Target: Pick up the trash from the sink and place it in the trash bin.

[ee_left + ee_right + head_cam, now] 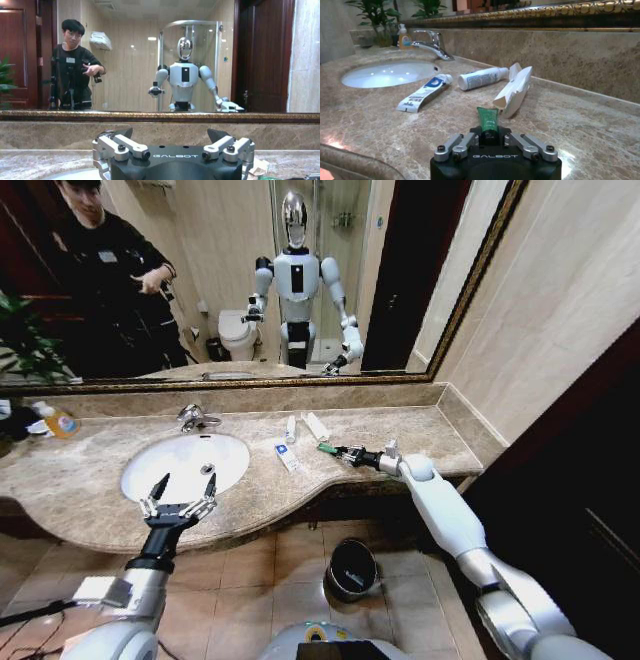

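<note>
While pinching a flat green tube [487, 119], right tool [490, 135], veined marble countertop [580, 123]

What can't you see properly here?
- Head view: what lies inside the small round black bin is too dark to tell.
- Right wrist view: the right tool covers the gripped end of the small green tube.
- Left wrist view: the left tool and bottom edge hide most of the white oval sink.
</note>
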